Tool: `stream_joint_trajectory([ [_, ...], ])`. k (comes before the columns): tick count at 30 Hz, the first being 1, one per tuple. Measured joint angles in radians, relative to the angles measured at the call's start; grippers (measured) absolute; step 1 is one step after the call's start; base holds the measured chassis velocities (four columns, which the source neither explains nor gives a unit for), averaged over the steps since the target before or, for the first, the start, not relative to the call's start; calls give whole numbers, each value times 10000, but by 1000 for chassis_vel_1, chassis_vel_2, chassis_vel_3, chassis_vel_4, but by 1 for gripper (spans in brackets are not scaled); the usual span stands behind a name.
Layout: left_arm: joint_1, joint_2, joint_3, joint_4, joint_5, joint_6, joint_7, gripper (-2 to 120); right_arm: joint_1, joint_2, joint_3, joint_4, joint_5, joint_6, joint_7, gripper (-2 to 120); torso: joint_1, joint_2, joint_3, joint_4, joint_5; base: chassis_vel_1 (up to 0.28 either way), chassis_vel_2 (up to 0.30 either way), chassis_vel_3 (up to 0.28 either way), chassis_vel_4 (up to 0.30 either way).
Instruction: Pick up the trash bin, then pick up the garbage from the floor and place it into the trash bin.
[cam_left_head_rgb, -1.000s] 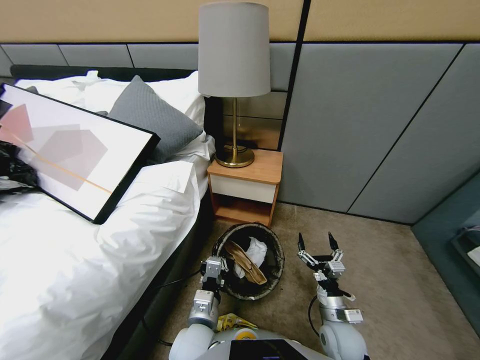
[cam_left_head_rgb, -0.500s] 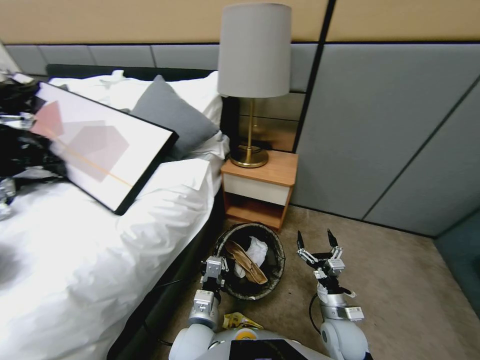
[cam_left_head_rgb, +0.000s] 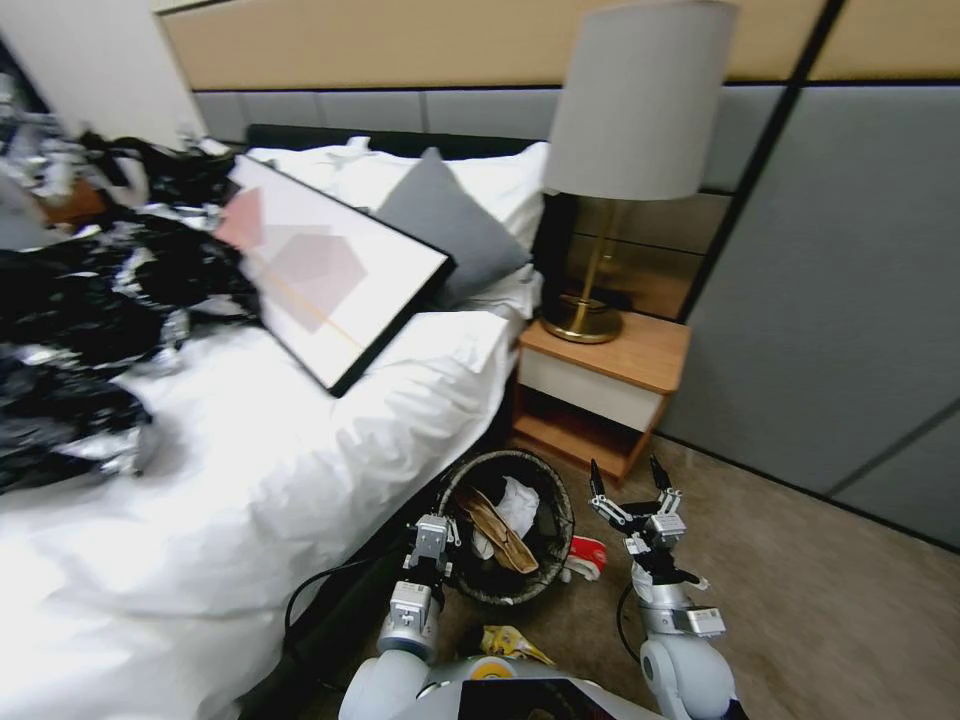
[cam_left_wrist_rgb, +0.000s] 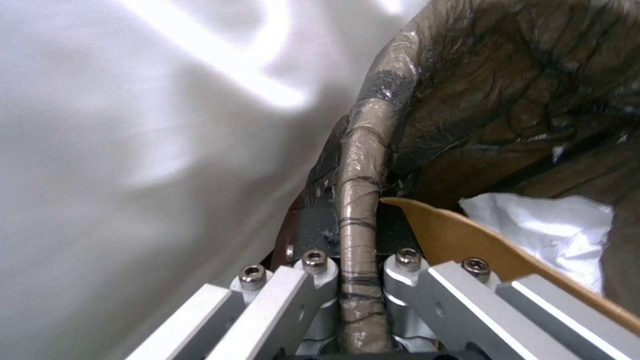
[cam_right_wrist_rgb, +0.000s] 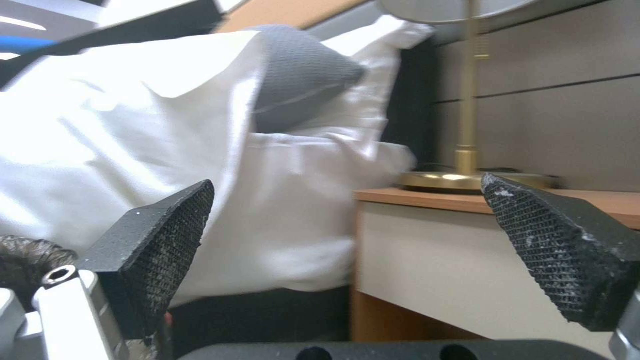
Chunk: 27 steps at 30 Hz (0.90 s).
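The trash bin (cam_left_head_rgb: 553, 500), round with a black bag liner, sits low between the bed and the nightstand. It holds a brown paper piece (cam_left_head_rgb: 497, 527) and white tissue (cam_left_head_rgb: 517, 500). My left gripper (cam_left_head_rgb: 432, 538) is shut on the bin's near rim; in the left wrist view the lined rim (cam_left_wrist_rgb: 361, 165) runs between the fingers (cam_left_wrist_rgb: 313, 272), with the brown paper (cam_left_wrist_rgb: 453, 235) and tissue (cam_left_wrist_rgb: 540, 225) just inside. My right gripper (cam_left_head_rgb: 626, 476) stands open beside the bin with nothing in it, its pads (cam_right_wrist_rgb: 167, 240) wide apart. A red-and-white wrapper (cam_left_head_rgb: 586, 555) lies on the floor against the bin. A yellow wrapper (cam_left_head_rgb: 510, 640) lies by my base.
A white bed (cam_left_head_rgb: 250, 480) fills the left, carrying a framed picture (cam_left_head_rgb: 330, 270), a grey pillow (cam_left_head_rgb: 450, 220) and a heap of black plastic sheeting (cam_left_head_rgb: 70, 330). A wooden nightstand (cam_left_head_rgb: 610, 375) with a lamp (cam_left_head_rgb: 640, 110) stands behind the bin. Carpet (cam_left_head_rgb: 800, 600) lies open to the right.
The camera has swung left, so the whole scene has shifted right and more of the bed and black sheeting shows. The red-and-white wrapper has come into view. Both grippers keep their pose.
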Motion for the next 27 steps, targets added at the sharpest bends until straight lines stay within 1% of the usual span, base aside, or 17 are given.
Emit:
stream_joint_trajectory([
  [3,1,-2,0,31,-40,-24,79,1,41,7,-4,19,4,-7,-39,100,0,0,0,-1,1,60,73,87,62],
  [8,1,-2,17,35,-112,-26,162,1,82,22,-1,44,5,-59,-58,100,0,-1,0,-5,1,0,0,0,0],
  [27,-5,0,98,38,-92,0,171,1,205,-12,201,-135,-33,-266,36,100,0,0,0,-2,1,0,0,0,0],
])
